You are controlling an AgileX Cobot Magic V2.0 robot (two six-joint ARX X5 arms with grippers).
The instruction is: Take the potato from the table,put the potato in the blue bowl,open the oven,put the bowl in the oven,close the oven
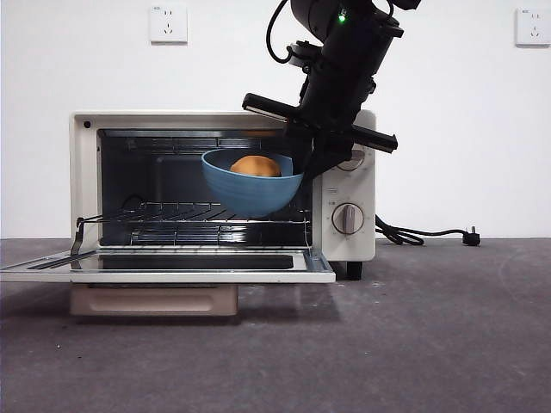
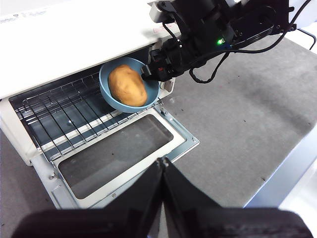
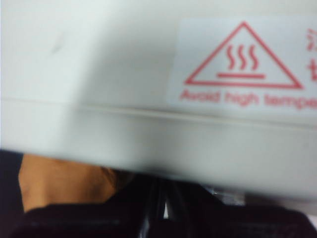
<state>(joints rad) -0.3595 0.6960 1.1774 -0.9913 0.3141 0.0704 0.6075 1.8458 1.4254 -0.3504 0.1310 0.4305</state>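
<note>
A: The right gripper's fingers (image 2: 151, 71) are pinching the rim of the blue bowl (image 1: 250, 191), holding it in the oven's mouth, above the wire rack (image 1: 198, 213) and not yet resting on it. The left gripper's fingers (image 2: 163, 171) are pressed narrow together with nothing in them, hanging back over the dropped door (image 1: 172, 263).

B: And the potato?

A: The potato (image 2: 127, 85) is sitting inside the bowl, just beside the gripping fingers. The bowl is tilting a little, low on the side next to them.

B: So how should this step go?

A: My judgement: the right arm should be levelling the bowl, carrying it deeper past the door hinge, and lowering until the base is sitting flat on the rack before the fingers spread. The toaster oven (image 1: 86, 172) roof is very close under the wrist, so the path needs keeping clear of it.

B: Counts?

A: One bowl, one potato, one oven with two knobs (image 1: 348, 218), one rack, two wall sockets (image 1: 168, 23), one black cord (image 1: 413, 233) lying on the bench (image 1: 430, 327), well apart from both fingers.
</note>
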